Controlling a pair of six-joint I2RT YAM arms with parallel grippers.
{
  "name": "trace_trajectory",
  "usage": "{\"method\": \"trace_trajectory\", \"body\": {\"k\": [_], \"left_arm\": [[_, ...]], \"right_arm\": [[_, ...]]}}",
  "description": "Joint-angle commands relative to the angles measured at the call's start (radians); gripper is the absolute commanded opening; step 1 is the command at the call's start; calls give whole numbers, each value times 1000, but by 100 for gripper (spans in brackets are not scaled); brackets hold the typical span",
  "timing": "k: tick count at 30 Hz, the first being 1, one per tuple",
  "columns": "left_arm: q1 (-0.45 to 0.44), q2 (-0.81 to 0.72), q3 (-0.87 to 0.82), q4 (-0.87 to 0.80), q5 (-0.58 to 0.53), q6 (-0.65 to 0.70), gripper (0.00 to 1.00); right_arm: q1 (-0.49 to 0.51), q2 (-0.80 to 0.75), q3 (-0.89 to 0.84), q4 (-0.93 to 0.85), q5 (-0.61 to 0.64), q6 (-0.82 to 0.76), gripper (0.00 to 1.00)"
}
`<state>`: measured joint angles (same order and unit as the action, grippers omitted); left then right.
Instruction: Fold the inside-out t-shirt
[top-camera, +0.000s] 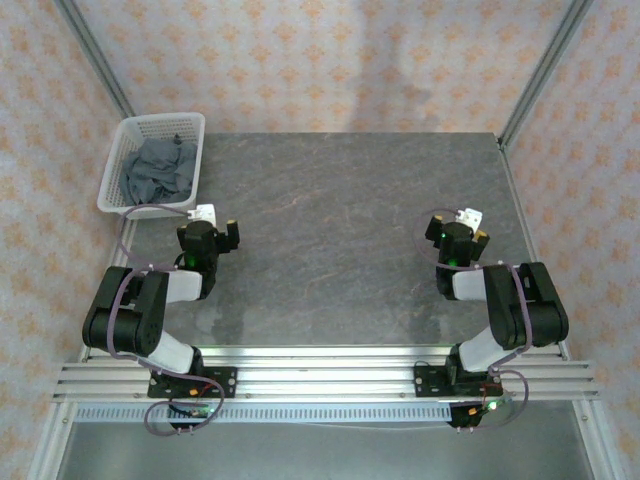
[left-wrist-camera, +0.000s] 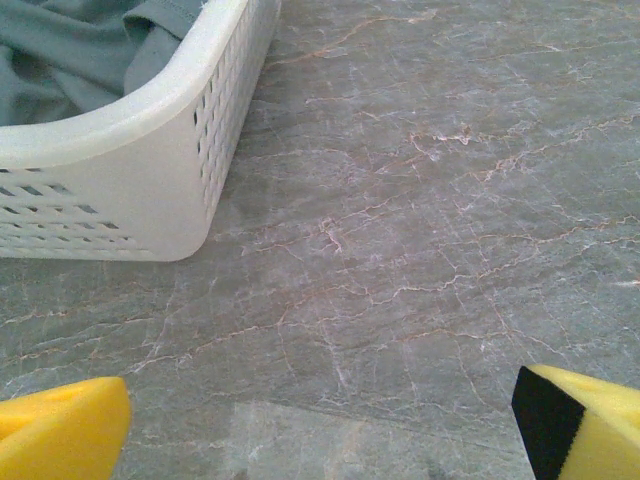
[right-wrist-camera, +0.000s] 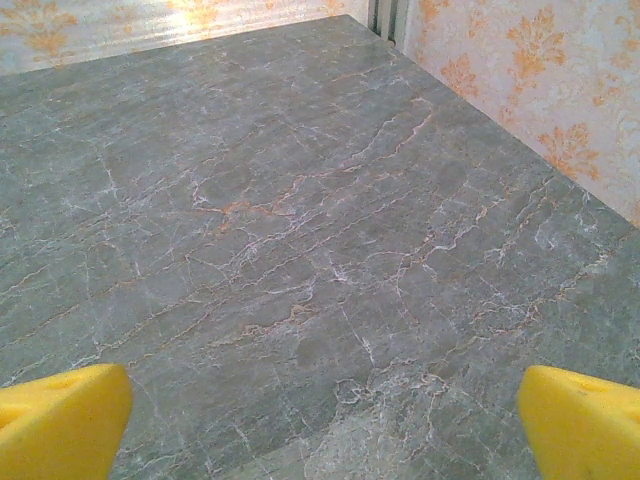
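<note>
The inside-out t-shirt (top-camera: 158, 170) is a crumpled dark slate-grey heap inside the white mesh basket (top-camera: 190, 127) at the table's far left corner. In the left wrist view a grey fold of the t-shirt (left-wrist-camera: 70, 50) lies behind the basket wall (left-wrist-camera: 150, 170). My left gripper (top-camera: 212, 232) stands open just in front of the basket, its yellow fingertips (left-wrist-camera: 60, 430) wide apart over bare table. Open too, my right gripper (top-camera: 462, 228) sits on the right side of the table, far from the shirt, nothing between its yellow fingertips (right-wrist-camera: 60, 420).
The grey marble-patterned table (top-camera: 340, 220) spreads between the two arms. Patterned walls and metal frame posts (top-camera: 540, 70) close in the back and sides. In the right wrist view the table's right edge meets the wall (right-wrist-camera: 520, 110).
</note>
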<state>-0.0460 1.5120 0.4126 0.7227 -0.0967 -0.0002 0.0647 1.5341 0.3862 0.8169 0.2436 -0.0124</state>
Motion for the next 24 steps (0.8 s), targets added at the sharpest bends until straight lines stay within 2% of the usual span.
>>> {"method": "trace_trajectory", "body": {"k": [1,4,6,8,9,10,14,17,21,24], "left_arm": [[0,-15,17,17,-9,7,100],[0,-16,14,20,-2,11,100],[0,-20,14,16,39,29,99],[0,-48,10,4,44,30,98],[-2,-74,4,-5,35,27,98],[-4,-109,2,-33,22,23,98],[-8,-317,62,-296,-27,-41,98],[-8,-413,207,-584,-50,-151,100],[20,-330,506,-957,-85,-373,100],[119,-202,701,-1129,7,-513,100]], "right_arm": [[5,-26,3,10,47,16,99],[8,-69,-56,82,20,-3,99],[31,-146,-88,85,46,-25,100],[45,-306,-32,-192,34,21,99],[45,-392,26,-377,-1,92,99],[47,-446,64,-484,-49,124,99],[78,-599,112,-653,-240,276,99],[106,-608,186,-784,-413,345,99],[197,-502,373,-1015,-575,396,99],[320,-404,537,-1197,-576,365,99]]}}
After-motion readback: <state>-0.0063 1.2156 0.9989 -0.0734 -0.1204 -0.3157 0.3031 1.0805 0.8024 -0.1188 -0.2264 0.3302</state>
